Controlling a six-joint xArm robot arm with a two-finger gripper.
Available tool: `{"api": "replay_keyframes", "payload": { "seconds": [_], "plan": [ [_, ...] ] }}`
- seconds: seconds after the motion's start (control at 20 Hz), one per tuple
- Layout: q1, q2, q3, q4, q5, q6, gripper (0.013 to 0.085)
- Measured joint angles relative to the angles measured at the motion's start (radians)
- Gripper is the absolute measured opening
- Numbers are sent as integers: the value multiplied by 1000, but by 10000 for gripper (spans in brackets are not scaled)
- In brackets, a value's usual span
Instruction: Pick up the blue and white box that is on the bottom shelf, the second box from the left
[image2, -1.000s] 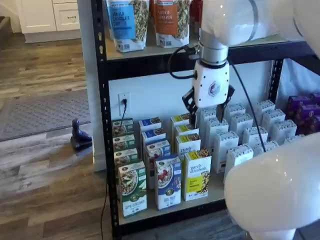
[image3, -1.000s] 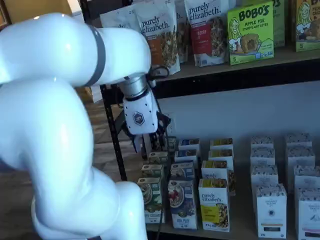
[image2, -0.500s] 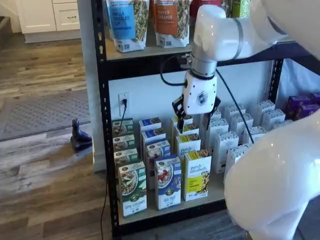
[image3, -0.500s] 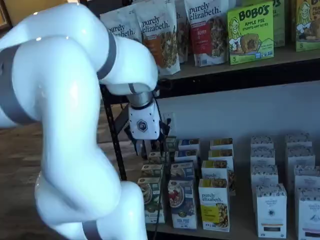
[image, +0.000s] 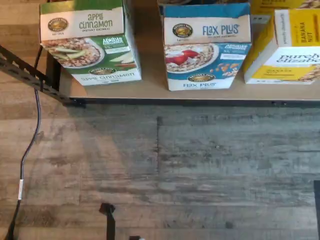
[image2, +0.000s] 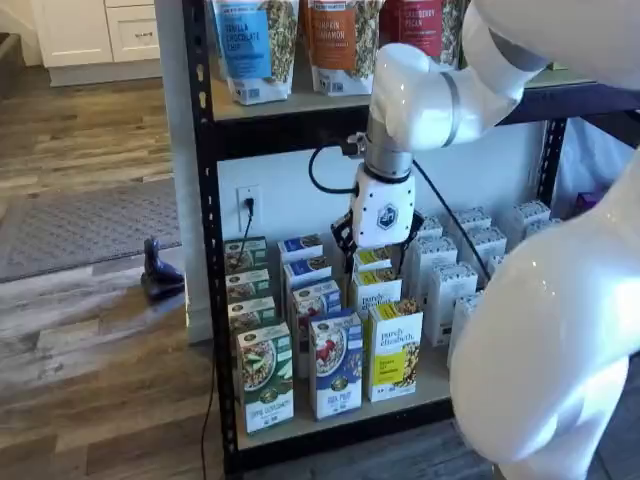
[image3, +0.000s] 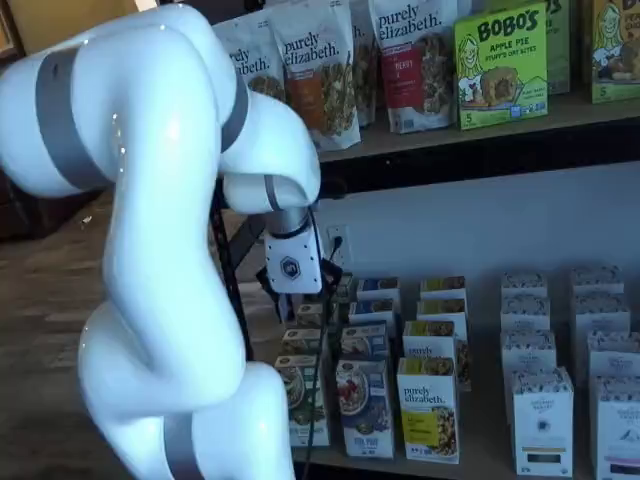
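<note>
At the front edge of the light tan bottom shelf (image2: 420, 385), three cartons stand in a row: one green-and-white carton (image2: 265, 377), one tall slim blue and white box (image2: 336, 364), one yellow carton (image2: 395, 350). The blue and white box looks light, stiff yet crushable, best pinched across its narrow sides near the top. The hand (image2: 378, 248) hangs above the rows behind it, apparently released and empty.

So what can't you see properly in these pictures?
- Yellow carton: cut off by the wrist view's edge.
- Boxes behind the blue and white box: mostly hidden by the front row.
- Small print: too blurred.
</note>
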Motion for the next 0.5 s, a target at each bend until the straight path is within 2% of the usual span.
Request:
{"api": "replay_keyframes", "payload": {
  "seconds": [0.25,0.5],
  "plan": [
    [19,107,-18,-15,-85,26,850],
    [28,184,-27,20,-143,5,850]
  ]
}}
